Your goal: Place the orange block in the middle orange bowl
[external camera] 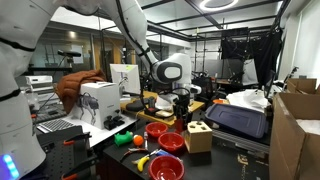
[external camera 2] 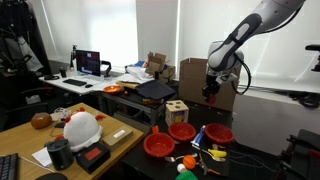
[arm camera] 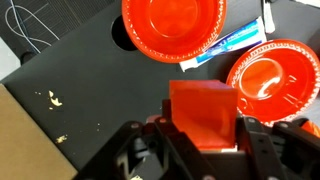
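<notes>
My gripper (arm camera: 203, 140) is shut on the orange block (arm camera: 203, 108), which fills the space between the fingers in the wrist view. Below it lie two orange bowls, one at the top (arm camera: 173, 25) and one at the right (arm camera: 272, 75). Both exterior views show three orange bowls in a row on the black table, with the middle one (external camera: 171, 141) (external camera 2: 182, 131) between its neighbours (external camera: 157, 129) (external camera 2: 218, 134). The gripper (external camera: 181, 103) (external camera 2: 209, 93) hangs well above the bowls, apart from them.
A wooden shape-sorter box (external camera: 198, 136) (external camera 2: 177, 110) stands beside the bowls. A blue-and-white tube (arm camera: 225, 42) lies between two bowls. An orange ball (external camera: 122, 140) and small toys lie near the front bowl (external camera: 166, 166). Cardboard boxes (external camera: 296, 128) stand at one side.
</notes>
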Robot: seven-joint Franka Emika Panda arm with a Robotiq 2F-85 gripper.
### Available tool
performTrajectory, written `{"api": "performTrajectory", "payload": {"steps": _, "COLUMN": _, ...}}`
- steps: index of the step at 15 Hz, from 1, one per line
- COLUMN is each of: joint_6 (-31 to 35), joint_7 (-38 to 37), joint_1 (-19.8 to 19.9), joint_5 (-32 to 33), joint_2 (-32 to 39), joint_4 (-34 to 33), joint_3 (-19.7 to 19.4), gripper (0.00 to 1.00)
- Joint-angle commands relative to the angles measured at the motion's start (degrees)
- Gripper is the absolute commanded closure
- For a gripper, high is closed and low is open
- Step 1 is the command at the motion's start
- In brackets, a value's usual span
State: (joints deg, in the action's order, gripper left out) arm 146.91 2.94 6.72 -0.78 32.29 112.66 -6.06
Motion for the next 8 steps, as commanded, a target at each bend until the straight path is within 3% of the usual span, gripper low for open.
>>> {"api": "performTrajectory", "payload": {"steps": 1, "joint_6": -3.22, "joint_7": 3.08, "joint_1": 0.25, "joint_5": -0.25, "joint_2": 3.95, "joint_4": -4.33, "joint_3": 3.80, "gripper": 0.74}}
{"api": "performTrajectory", "payload": {"steps": 4, "joint_6": -2.69, "joint_7": 3.50, "joint_1": -1.81, "joint_5": 0.25, "joint_2": 4.89, "joint_4": -3.40, "joint_3": 6.55, "gripper": 0.74}}
{"api": "performTrajectory", "payload": {"steps": 8, "joint_6": -4.35, "joint_7": 3.72, "joint_1": -2.56, "joint_5": -1.37, "joint_2": 8.47, "joint_4": -7.70, "joint_3": 9.17, "gripper": 0.74}}
